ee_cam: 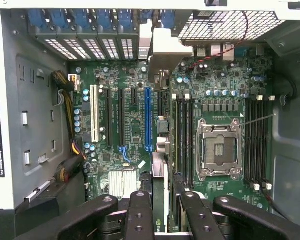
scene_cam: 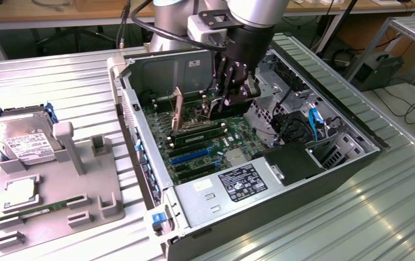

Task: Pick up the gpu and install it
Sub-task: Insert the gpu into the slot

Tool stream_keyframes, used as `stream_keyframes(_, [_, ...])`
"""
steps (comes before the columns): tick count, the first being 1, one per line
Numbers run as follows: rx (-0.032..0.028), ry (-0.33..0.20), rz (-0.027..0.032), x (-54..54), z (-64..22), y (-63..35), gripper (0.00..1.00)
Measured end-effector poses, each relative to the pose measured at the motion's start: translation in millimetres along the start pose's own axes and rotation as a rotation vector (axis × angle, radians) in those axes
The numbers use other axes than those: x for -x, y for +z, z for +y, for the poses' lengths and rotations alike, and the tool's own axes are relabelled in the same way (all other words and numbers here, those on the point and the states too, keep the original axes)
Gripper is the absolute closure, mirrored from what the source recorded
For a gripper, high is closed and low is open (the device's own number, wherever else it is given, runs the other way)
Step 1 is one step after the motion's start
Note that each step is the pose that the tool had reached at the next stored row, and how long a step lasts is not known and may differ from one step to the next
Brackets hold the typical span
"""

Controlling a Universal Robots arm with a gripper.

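The black multi-fingered gripper (scene_cam: 231, 89) on the grey robot arm (scene_cam: 255, 16) is positioned inside the open black and silver computer case (scene_cam: 338, 179), which lies on its side on the ribbed metal bench (scene_cam: 55, 76). The jaws are closed on the gpu (scene_cam: 181, 106), a thin flat card with a dark green circuit board and a silver metal end bracket. The card is held upright on edge, above the green motherboard (scene_cam: 207, 144).

In the wrist view, the card (ee_cam: 160, 200) runs edge-on between the black fingers (ee_cam: 139, 215) toward the rear wall of the case, with its silver bracket (ee_cam: 165, 47) next to the perforated slot covers (ee_cam: 90, 47). The card lies between the blue expansion slot (ee_cam: 148, 120) and the black memory slots (ee_cam: 182, 140) beside the empty silver processor socket (ee_cam: 219, 150). Whether its lower edge touches a slot cannot be determined.

On the exterior view's left, a grey parts holder (scene_cam: 62, 185) stands on the bench beside the case. It carries a silver boxy hard drive with a white label (scene_cam: 19, 138), a square silver processor (scene_cam: 20, 190) and a narrow green memory stick (scene_cam: 44, 211).
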State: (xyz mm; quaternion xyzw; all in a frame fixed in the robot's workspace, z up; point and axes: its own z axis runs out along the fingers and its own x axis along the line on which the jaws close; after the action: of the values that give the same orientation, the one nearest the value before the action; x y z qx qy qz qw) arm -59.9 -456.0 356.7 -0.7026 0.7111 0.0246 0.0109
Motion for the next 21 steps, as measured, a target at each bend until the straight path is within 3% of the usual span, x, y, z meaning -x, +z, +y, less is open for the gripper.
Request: stream_keyframes(21, [0.0,0.0,0.0,-6.4,0.4,2.1,0.74])
